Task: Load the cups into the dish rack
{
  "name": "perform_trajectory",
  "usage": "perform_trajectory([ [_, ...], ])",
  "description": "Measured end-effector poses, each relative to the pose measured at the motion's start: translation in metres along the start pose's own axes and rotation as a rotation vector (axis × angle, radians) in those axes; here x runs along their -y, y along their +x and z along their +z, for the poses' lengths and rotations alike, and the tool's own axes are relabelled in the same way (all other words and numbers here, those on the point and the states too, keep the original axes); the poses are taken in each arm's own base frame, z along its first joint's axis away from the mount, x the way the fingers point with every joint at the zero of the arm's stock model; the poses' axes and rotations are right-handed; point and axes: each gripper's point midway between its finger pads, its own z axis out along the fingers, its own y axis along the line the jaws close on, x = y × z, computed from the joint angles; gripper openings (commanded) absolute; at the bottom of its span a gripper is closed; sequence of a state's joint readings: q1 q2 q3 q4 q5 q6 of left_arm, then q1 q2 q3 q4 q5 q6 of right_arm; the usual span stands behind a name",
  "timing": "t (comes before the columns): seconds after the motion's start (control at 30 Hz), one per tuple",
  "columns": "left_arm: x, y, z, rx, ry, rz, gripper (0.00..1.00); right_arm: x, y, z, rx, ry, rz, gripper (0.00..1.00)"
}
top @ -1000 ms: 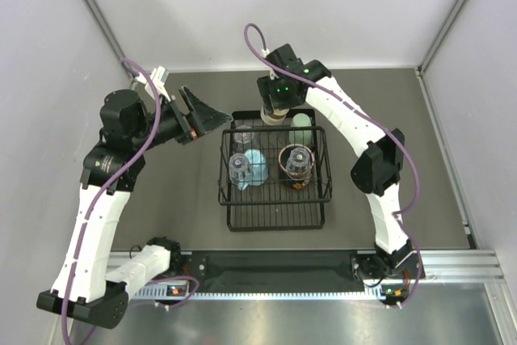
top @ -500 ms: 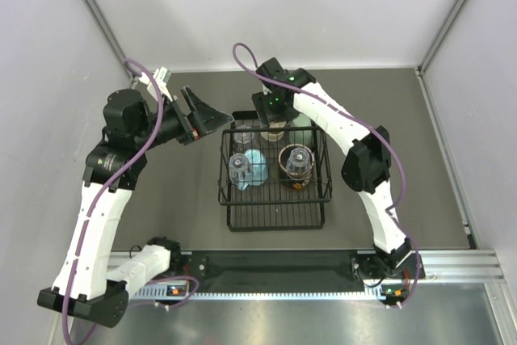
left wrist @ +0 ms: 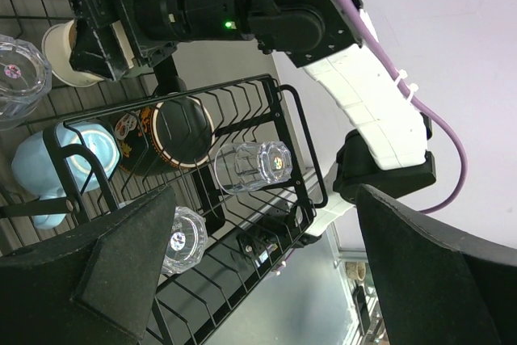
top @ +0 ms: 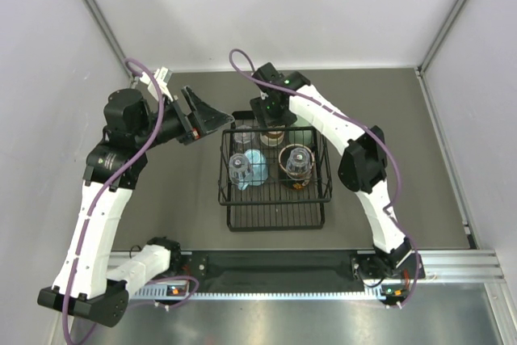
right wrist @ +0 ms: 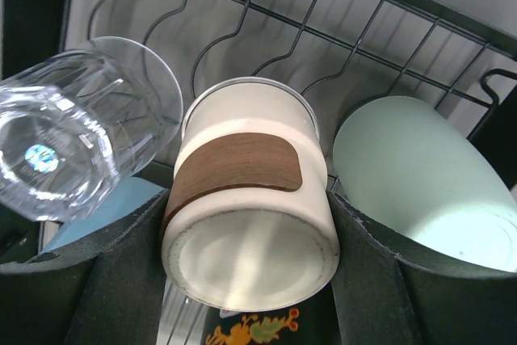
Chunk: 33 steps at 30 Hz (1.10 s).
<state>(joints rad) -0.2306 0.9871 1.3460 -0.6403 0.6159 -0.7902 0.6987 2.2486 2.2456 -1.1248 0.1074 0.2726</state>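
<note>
Dark grey table (top: 182, 195) — black wire dish rack (top: 275, 216) resting mid-surface.

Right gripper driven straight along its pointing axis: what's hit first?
Likely the dish rack's curved wire dividers, via the tan-banded cup it holds; clear glass and pale green tumbler flank it. Depth unclear.

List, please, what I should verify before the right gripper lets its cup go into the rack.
1. Right gripper shut on the brown-banded cup: ok.
2. Cup above the dish rack: ok.
3. Clearance to the clear glass and the pale green tumbler: cannot tell, both very near.
4. Spot under the cup free: cannot tell, hidden.
5. Left gripper away from the cup: ok, open beside the rack.
</note>
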Motion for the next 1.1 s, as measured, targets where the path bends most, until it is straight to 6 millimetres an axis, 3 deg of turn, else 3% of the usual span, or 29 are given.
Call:
perform_trajectory([
  [0.27,-0.001,0.001,0.0,-0.003,-0.003,-0.002,0.98,0.001,0.01,0.02,-0.047,0.017,0.004,0.14],
  [0.53,-0.003,0.003,-0.001,-0.011,-0.012,-0.011,0.98,0.003,0.018,0.027,-0.071,0.03,0.003,0.25],
  [0.8,-0.003,0.004,-0.001,-0.014,-0.016,-0.014,0.98,0.005,0.025,0.034,-0.097,0.04,0.002,0.47],
  [1.03,-0.003,0.004,-0.002,-0.012,-0.017,-0.014,0.98,0.004,0.025,0.034,-0.096,0.04,0.005,0.74],
  [1.1,-0.003,0.004,-0.002,-0.01,-0.016,-0.013,0.98,0.004,0.025,0.034,-0.097,0.039,0.006,0.77],
])
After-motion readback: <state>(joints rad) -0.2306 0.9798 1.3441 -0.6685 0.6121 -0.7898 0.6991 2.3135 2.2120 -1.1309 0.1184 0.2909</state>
